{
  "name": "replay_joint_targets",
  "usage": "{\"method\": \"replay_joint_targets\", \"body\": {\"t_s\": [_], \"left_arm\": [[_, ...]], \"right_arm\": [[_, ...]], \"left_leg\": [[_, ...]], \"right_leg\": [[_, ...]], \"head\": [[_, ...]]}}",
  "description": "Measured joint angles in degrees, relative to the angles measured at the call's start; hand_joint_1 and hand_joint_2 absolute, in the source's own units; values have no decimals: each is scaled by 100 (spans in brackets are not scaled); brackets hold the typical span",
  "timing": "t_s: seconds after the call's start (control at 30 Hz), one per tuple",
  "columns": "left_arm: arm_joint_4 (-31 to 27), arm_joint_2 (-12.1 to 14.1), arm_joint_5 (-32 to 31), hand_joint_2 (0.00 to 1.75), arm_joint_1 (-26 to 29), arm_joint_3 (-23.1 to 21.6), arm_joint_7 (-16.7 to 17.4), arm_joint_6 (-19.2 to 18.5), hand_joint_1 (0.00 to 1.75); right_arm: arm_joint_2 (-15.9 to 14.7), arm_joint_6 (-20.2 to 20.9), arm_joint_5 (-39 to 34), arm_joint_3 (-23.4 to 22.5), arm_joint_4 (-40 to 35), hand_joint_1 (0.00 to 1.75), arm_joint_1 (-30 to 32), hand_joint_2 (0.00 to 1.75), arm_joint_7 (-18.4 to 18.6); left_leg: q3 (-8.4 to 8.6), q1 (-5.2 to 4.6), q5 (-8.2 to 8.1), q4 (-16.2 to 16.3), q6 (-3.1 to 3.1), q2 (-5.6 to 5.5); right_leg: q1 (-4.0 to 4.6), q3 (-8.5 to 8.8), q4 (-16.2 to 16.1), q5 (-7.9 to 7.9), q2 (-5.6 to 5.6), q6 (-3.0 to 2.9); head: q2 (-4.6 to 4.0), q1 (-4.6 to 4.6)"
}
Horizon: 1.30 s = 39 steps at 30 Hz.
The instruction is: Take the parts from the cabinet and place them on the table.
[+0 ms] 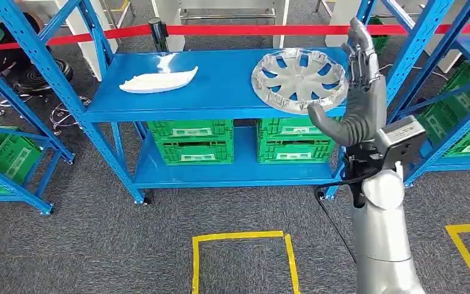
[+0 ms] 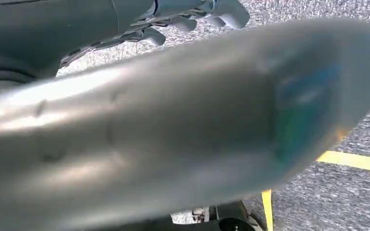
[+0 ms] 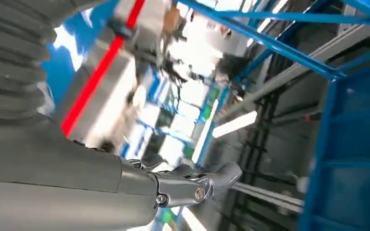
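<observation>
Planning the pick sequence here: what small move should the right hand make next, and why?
Probably lower the right hand forward onto the near rim of the silver hubcap. The hand is raised, fingers straight and holding nothing, beside the hubcap, which lies flat on the blue shelf.

This is a warehouse or industrial parts store set up as a robot test area. Blue steel shelving racks [image 1: 107,116] with slanted braces stand in rows, their lower shelves stocked with green slotted plastic storage crates [image 1: 190,141]. Car parts lie on the upper shelf: a silver spoked plastic wheel cover [image 1: 298,81] and a white curved plastic trim piece [image 1: 158,81]. The floor is grey flecked carpet [image 1: 98,245] marked with yellow tape squares [image 1: 240,236], and a red barrier belt [image 1: 232,29] on a black post cordons off the racks
</observation>
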Motion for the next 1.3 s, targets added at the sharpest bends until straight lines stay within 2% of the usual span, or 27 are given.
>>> {"method": "replay_joint_targets", "body": {"t_s": [0.2,0.37,0.4,0.67,0.7,0.77,0.8,0.83,0.87,0.93,0.97,1.0,1.03,1.1,1.13,1.17,1.2,1.3], "left_arm": [[20,-4,-4,0,-32,90,-63,-17,0],[33,-20,-24,0,-39,103,-313,53,0],[33,-24,-33,0,-45,109,-356,92,0],[33,-42,-203,0,-68,118,-483,448,0],[33,-37,-203,0,-71,118,-490,466,0],[33,-44,-208,0,-78,118,-516,503,0],[35,-77,-212,0,-82,120,-520,505,0],[33,-79,-219,0,-84,120,-533,520,0],[33,-81,-219,0,-94,122,-533,520,0],[35,-92,-219,0,-94,122,-529,536,0],[35,-103,-219,0,-90,122,-527,546,0],[35,-105,-216,0,-86,125,-514,551,0],[35,-109,-201,0,-83,127,-511,551,0],[35,-122,-188,0,-84,131,-511,551,0],[33,-100,-186,0,-79,133,-511,551,0],[35,-98,-184,0,-92,135,-509,555,0],[31,-96,-184,0,-90,135,-514,560,0],[35,-107,-175,0,-76,135,-516,560,0]], "right_arm": [[-153,-669,1062,361,-107,0,-53,175,-72],[-251,-1103,1796,496,-107,0,-51,175,33],[-273,-1132,1842,505,-107,0,-45,0,33],[-372,-1381,2273,526,-111,0,71,0,262],[-374,-1407,2299,526,-111,0,79,0,276],[-378,-1453,2331,526,-111,0,81,0,304],[-385,-1473,2329,526,-122,0,89,0,313],[-402,-1492,2318,526,-120,0,75,0,311],[-404,-1497,2316,529,-113,0,68,0,315],[-437,-1506,2310,529,-98,0,109,0,326],[-444,-1512,2301,529,-92,0,133,0,321],[-448,-1514,2296,529,-81,0,143,0,321],[-450,-1519,2288,529,-72,0,140,0,321],[-452,-1540,2233,529,-55,0,117,0,308],[-452,-1540,2176,531,-35,0,122,0,295],[-452,-1510,2089,535,-19,0,108,0,243],[-450,-1479,2023,535,-11,0,126,0,238],[-439,-1451,1929,533,-4,0,104,0,186]], "left_leg": [[0,0,0,0,0,0],[0,0,0,0,0,0],[0,0,0,0,0,0],[0,0,-1,2,1,0],[-11,-18,-25,45,61,-2],[23,-32,35,-98,145,13],[143,73,142,-302,159,38],[221,73,170,-416,175,61],[234,83,187,-429,160,77],[245,99,159,-423,143,90],[255,111,137,-415,126,93],[272,136,108,-400,95,93],[303,173,62,-375,51,91],[362,268,-94,-240,-61,81],[289,258,-162,-196,-137,74],[249,232,-239,-87,-198,63],[251,223,-236,-117,-211,56],[324,255,-288,-152,-264,63]], "right_leg": [[0,0,0,0,0,0],[0,0,0,0,0,0],[0,0,0,0,0,0],[-2,0,-3,0,0,1],[-35,4,-44,23,-1,49],[-24,37,-140,69,12,99],[12,61,-146,56,-3,104],[23,-21,21,-9,-26,120],[20,-210,334,-138,-17,134],[-31,-762,1189,-403,-19,182],[-61,-996,1471,-412,-21,208],[-90,-1104,1480,-264,-26,239],[-121,-1054,1198,28,-29,280],[-221,-659,156,725,-61,402],[-194,-634,114,538,-45,464],[-194,-611,78,519,7,326],[-186,-642,136,486,-1,224],[-172,-616,172,418,12,88]], "head": [[0,0],[0,0],[0,0],[0,0],[0,-2],[0,-2],[0,-4],[-2,24],[0,31],[-2,46],[-2,44],[-2,46],[-2,46],[-2,50],[0,66],[-2,136],[0,94],[-2,63]]}}
